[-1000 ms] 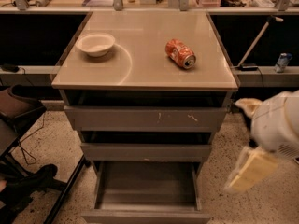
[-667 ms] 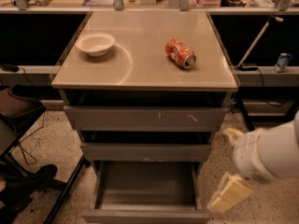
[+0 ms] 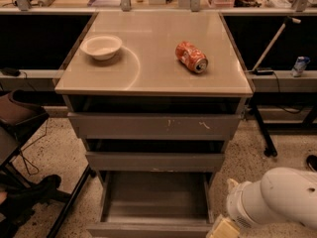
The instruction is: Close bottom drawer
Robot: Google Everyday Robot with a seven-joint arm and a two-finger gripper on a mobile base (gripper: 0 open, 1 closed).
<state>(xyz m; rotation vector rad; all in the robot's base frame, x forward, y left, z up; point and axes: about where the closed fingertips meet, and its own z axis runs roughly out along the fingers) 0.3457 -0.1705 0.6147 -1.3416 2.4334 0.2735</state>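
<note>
Cabinet (image 3: 148, 126) of three grey drawers stood at centre. Its bottom drawer (image 3: 156, 202) sat pulled well out toward 6 o'clock, grey box interior showing. At 5 o'clock the gripper (image 3: 223, 228), on a white arm (image 3: 280, 197), hung just beside the drawer's right front corner; it was fully open. On the tabletop (image 3: 153, 76), a bowl (image 3: 101, 46) sat at 10 o'clock and a can (image 3: 191, 57) lay on its side at 1 o'clock.
</note>
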